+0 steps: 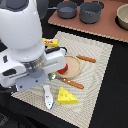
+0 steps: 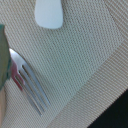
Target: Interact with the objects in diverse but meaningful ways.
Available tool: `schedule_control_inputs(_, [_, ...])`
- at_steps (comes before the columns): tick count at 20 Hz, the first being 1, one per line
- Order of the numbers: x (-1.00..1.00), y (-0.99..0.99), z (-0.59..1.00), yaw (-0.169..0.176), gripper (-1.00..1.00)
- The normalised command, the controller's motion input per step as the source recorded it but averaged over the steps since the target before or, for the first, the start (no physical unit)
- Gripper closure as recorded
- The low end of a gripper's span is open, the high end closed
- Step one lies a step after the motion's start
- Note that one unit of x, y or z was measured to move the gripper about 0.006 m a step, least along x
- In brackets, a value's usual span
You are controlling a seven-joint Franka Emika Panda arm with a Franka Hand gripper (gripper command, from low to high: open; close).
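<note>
No text, brand or number could be read anywhere. The yellow block bore a red label, but it was too blurred to read.

1. A yellow holed cheese wedge was laid flat on the woven mat, near the jaws.
2. A white fish was laid flat just beside the wedge, also near the jaws.
3. A red tomato was seen close by the jaws, largely hidden.
4. A yellow rectangular block with red label was half hidden behind the arm.
5. Two grey pots were set upright, well apart from the jaws.
</note>
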Motion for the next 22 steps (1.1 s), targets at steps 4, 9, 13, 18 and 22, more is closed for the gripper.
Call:
schedule_control_inputs(4, [0.36, -0.28, 0.05, -0.008, -1.00])
schedule_control_inputs(9, [0.15, -0.36, -0.04, -0.008, -1.00])
schedule_control_inputs(13, [0.08, -0.36, -0.15, 0.000, -1.00])
schedule_control_inputs(18, [0.10, -0.24, -0.26, 0.000, -1.00])
schedule_control_inputs(22, [0.10, -0.18, -0.30, 0.000, -1.00])
